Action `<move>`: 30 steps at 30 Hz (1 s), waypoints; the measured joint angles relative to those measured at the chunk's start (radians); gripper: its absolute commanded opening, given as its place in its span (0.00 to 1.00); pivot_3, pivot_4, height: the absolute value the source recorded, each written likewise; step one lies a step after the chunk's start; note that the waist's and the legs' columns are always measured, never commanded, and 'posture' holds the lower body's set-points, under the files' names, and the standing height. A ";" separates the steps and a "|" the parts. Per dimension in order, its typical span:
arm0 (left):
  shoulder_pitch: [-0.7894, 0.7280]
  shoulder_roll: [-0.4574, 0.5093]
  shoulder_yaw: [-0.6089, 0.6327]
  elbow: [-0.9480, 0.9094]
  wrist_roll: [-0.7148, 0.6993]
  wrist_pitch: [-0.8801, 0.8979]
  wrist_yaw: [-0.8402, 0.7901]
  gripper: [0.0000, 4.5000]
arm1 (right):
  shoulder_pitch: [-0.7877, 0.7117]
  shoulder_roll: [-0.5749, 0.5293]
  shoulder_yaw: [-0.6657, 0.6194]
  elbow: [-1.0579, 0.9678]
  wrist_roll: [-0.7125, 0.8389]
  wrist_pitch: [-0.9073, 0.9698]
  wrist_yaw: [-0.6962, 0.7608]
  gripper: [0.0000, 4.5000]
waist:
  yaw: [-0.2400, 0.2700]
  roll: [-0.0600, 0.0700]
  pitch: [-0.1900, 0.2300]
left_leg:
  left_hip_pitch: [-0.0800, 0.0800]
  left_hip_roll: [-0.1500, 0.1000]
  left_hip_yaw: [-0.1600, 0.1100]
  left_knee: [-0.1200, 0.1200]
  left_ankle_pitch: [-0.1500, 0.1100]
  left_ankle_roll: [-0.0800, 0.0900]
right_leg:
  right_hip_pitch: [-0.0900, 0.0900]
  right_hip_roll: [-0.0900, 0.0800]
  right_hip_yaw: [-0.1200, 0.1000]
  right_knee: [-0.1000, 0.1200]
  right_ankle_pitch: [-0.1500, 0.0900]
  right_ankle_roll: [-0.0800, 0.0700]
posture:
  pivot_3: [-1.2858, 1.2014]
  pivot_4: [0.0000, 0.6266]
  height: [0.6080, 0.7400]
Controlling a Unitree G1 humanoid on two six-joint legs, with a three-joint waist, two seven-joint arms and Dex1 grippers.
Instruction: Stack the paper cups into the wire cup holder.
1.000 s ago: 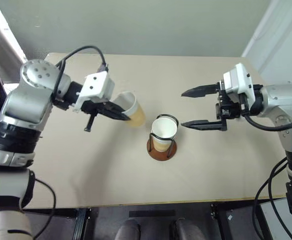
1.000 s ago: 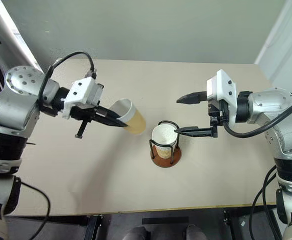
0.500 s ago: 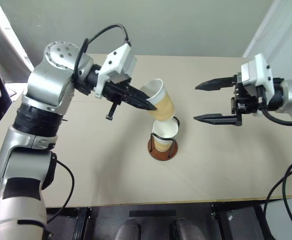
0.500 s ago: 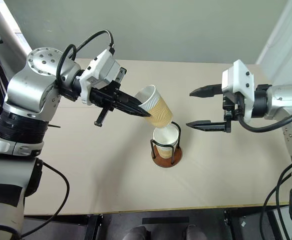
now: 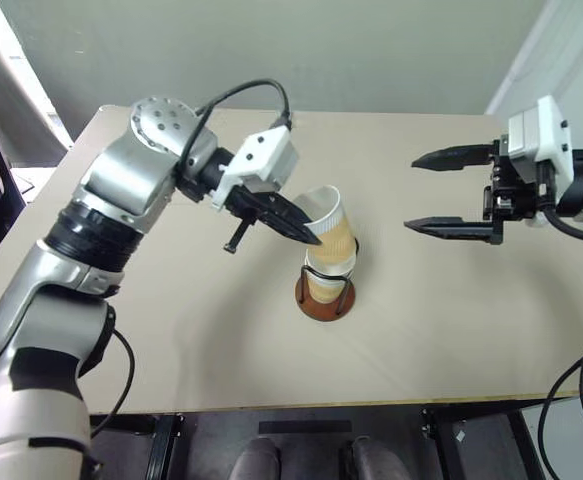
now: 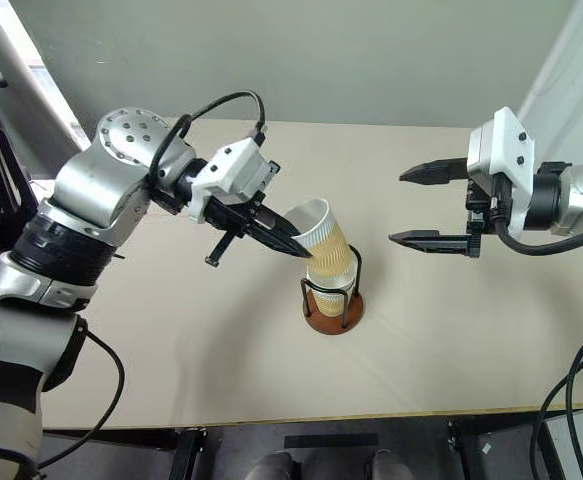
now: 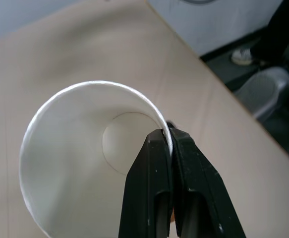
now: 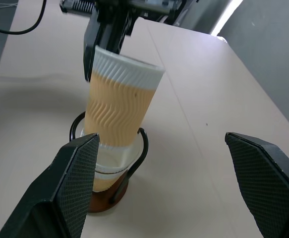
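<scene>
Beige tabletop [image 5: 171, 330] carries everything, and near its middle stands the wire cup holder [image 5: 323, 296], a round reddish-brown wooden disc with thin black wire loops rising from it. Inside the loops sits one tan paper cup with a white rolled rim [image 8: 107, 171], upright. A second tapered paper cup with a rippled orange-tan wall and white inside [image 5: 333, 232] leans to the left, its bottom end entering the mouth of the seated cup. The left gripper [image 5: 307, 237] reaches in from the left and is clamped on this tilted cup's rim, one black finger inside and one outside. The right gripper [image 5: 439, 192] hangs spread wide and empty, well apart to the right.
</scene>
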 measured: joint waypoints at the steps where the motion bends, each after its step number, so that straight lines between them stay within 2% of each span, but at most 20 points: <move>1: 0.000 -0.007 -0.006 0.012 0.009 -0.020 0.000 0.02 | 0.001 0.000 -0.001 -0.006 0.000 0.000 -0.001 0.92 | 0.000 0.000 0.000 | 0.000 0.000 0.000 0.000 0.000 0.000 | 0.000 0.000 0.000 0.000 0.000 0.000 | 0.52 0.24 1.00; 11: -0.011 -0.040 -0.034 0.056 0.053 -0.110 0.000 0.02 | 0.014 0.000 -0.003 -0.011 0.001 0.001 -0.011 0.92 | 0.002 0.000 0.000 | -0.001 0.000 0.000 0.001 0.000 0.001 | 0.000 0.000 0.000 0.000 0.000 0.001 | 0.52 0.24 1.00; 21: -0.125 -0.017 -0.188 0.118 0.068 -0.255 0.000 0.02 | 0.012 0.000 -0.002 -0.006 -0.001 0.000 -0.011 0.92 | 0.004 0.000 0.000 | -0.001 0.000 0.000 0.001 -0.001 0.002 | 0.000 0.000 0.000 -0.001 0.000 0.001 | 0.52 0.24 1.00; 25: -0.183 -0.050 -0.220 0.187 0.070 -0.309 0.000 0.02 | 0.010 -0.001 -0.002 -0.005 -0.001 0.000 -0.011 0.92 | 0.007 0.000 0.000 | -0.002 0.000 0.000 0.001 -0.001 0.002 | 0.000 0.000 0.000 -0.001 0.000 0.001 | 0.52 0.24 1.00; 28: -0.193 -0.068 -0.244 0.199 0.059 -0.317 0.000 0.15 | 0.009 -0.001 -0.002 -0.006 -0.001 0.000 -0.011 0.92 | 0.008 0.000 0.000 | -0.002 0.000 0.001 0.001 -0.002 0.003 | 0.000 0.000 0.000 0.000 0.001 0.001 | 0.52 0.24 1.00; 30: -0.193 -0.055 -0.280 0.177 0.031 -0.304 0.000 0.30 | 0.009 -0.001 -0.002 -0.006 -0.001 0.001 -0.011 0.92 | 0.008 0.000 0.000 | -0.003 0.000 0.001 0.001 -0.002 0.003 | 0.000 0.000 0.000 0.000 0.001 0.002 | 0.52 0.24 1.00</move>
